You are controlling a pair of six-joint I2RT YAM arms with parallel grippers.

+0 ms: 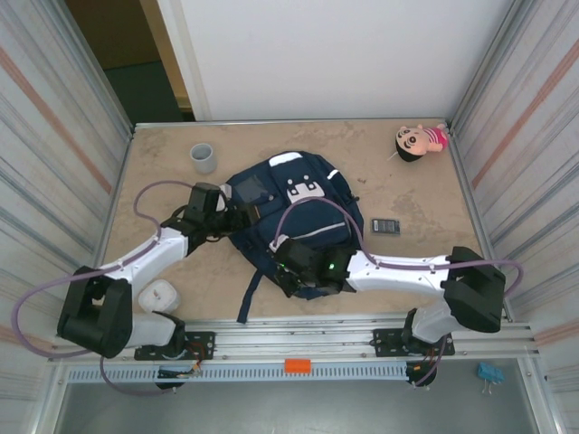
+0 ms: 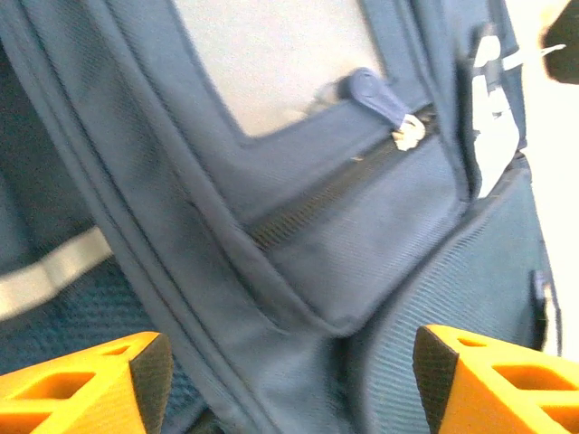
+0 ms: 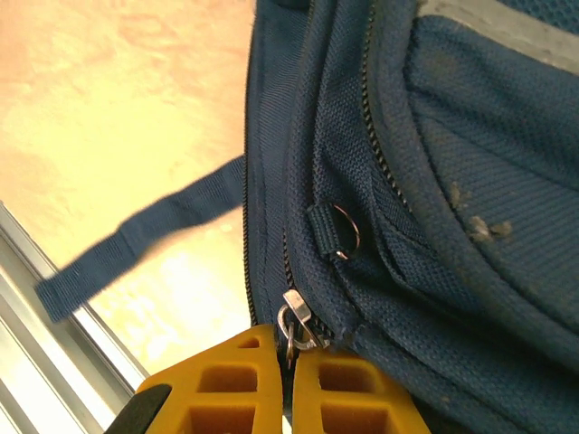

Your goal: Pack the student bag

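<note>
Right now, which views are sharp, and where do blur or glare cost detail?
Top external: evenly lit and sharp, student bag clear. Left wrist: soft throughout, the white patch washed out. Right wrist: zipper pull crisp at the tips of the right hand, table glaring pale, loose strap soft.

To the right of the navy blue fabric backpack [image 1: 298, 217], a small flat dark rectangular item [image 1: 386, 225] is showing too small to identify. Off the backpack's near left corner, a white rounded object [image 1: 158, 296] is lying partly behind the left arm.

At the backpack's near edge, the small silver metal zipper pull [image 3: 291, 318] is disappearing between the pressed-together yellow fingers of the right gripper [image 3: 285, 348], which the wrist picture's bottom edge is cutting off. Left of the backpack there, the dark blue webbing strap [image 3: 136, 244] is blurring.

In the left wrist view, the bottom edge is cropping the orange fingers of the left gripper [image 2: 291, 357], and the backpack is running past every edge but the right.
</note>
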